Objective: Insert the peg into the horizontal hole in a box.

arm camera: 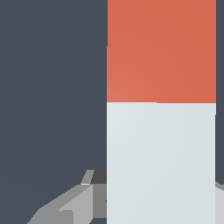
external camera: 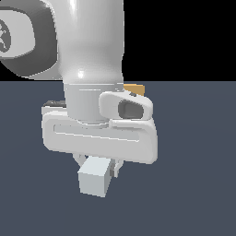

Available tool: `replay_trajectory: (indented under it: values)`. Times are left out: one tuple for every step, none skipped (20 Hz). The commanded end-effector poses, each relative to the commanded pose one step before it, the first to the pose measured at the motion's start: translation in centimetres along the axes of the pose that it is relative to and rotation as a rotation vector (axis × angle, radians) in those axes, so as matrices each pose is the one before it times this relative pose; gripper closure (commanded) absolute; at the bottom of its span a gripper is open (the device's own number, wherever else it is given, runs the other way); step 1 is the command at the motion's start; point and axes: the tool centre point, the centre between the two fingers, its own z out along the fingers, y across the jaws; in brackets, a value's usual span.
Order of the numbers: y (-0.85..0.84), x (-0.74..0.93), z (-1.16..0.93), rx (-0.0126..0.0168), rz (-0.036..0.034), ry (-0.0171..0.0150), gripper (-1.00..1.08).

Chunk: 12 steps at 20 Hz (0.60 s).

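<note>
Biggest risk here: the arm hides nearly all of the box (external camera: 135, 88) — just a tan corner peeking out at about 1 o'clock of the wrist — so lining up could go off and the peg (external camera: 95, 177) jam on the flat face. Jaws are closed onto the peg. It's smooth, square-section, pale grey with a red-orange end.
</note>
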Motion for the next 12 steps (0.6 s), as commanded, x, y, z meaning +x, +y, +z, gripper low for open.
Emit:
replay_trajectory:
  values:
    - [1.199,1.436,-0.913,-0.00406,-0.05277,-0.00038,1.08]
    - [0.520,0.659,-0.343,-0.00003,-0.02507,-0.00017,1.08]
    - [0.559,0.713,-0.367,-0.00003,-0.02704,-0.00012,1.08]
    - [0.597,0.766,-0.391,-0.00004,-0.02894,-0.00007,1.08]
    - [0.587,0.753,-0.383,-0.00004,-0.02840,-0.00002,1.08]
    - [0.552,0.708,-0.358,-0.00004,-0.02668,0.00003,1.08]
    - [0.517,0.667,-0.333,-0.00003,-0.02506,0.00009,1.08]
    - [0.482,0.627,-0.308,-0.00002,-0.02345,0.00016,1.08]
    - [0.446,0.586,-0.282,-0.00001,-0.02181,0.00021,1.08]
    - [0.411,0.544,-0.258,-0.00001,-0.02015,0.00025,1.08]
    - [0.375,0.497,-0.234,-0.00001,-0.01840,0.00025,1.08]
    - [0.338,0.448,-0.210,-0.00001,-0.01657,0.00024,1.08]
